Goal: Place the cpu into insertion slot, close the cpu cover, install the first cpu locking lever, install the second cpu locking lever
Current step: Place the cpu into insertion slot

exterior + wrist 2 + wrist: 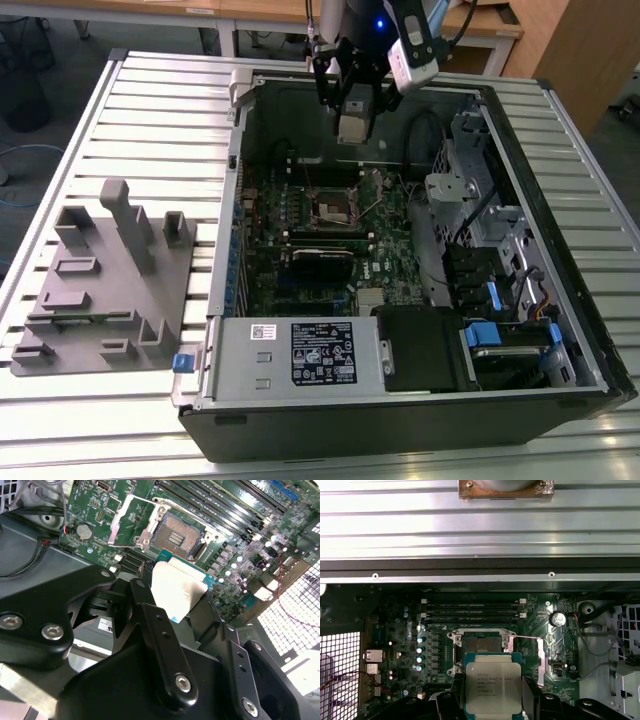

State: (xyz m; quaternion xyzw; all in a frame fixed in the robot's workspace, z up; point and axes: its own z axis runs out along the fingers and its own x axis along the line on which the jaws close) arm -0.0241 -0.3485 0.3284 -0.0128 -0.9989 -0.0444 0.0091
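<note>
cpu (492, 687) over case (400, 432) on slatted table (150, 90)

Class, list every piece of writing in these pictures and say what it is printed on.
cpu, gripped by the claw: several printed lines, mostly too small to read.
Black label on the silver box: blurred, unreadable.
White sticker beside it: too small to read.
"XEON" can be quoted from the cpu.

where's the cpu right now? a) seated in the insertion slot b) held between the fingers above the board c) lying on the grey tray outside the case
b: in the first wrist view the cpu is clamped between the fingers, clear of the insertion slot, whose contact field lies bare.
</note>
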